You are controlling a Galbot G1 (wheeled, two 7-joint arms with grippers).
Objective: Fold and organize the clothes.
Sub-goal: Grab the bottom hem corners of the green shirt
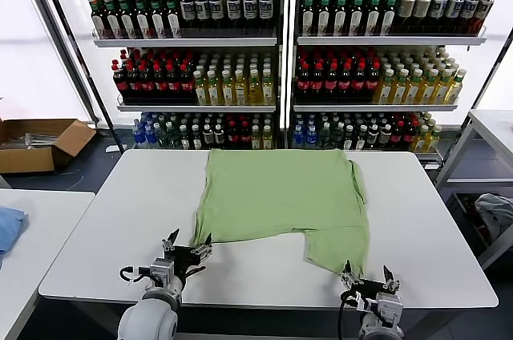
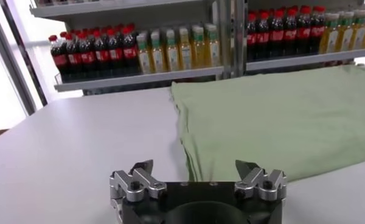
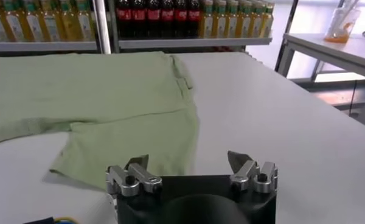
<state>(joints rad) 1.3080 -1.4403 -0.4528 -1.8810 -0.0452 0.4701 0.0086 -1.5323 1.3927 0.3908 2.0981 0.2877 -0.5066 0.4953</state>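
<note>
Head view: shirt [image 1: 276,200] lies mid-tabletop [image 1: 112,228]; left gripper [image 1: 187,250] and right gripper [image 1: 369,277], both spread, sit at its near hem.

One green shirt [image 1: 280,196], two pincers, one cardboard box [image 1: 40,143]

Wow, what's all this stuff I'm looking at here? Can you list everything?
shirt: one, light green, spread flat on the middle of the table.
table: one, white, in front of the robot.
shelves of bottles: many bottles, dark, red, yellow and blue, behind the table.
cardboard box: one, brown, on the floor at far left.
blue cloth: one, on a side table at left.
left gripper: fingers open, at the shirt's near left corner.
right gripper: fingers open, at the shirt's near right edge.
</note>
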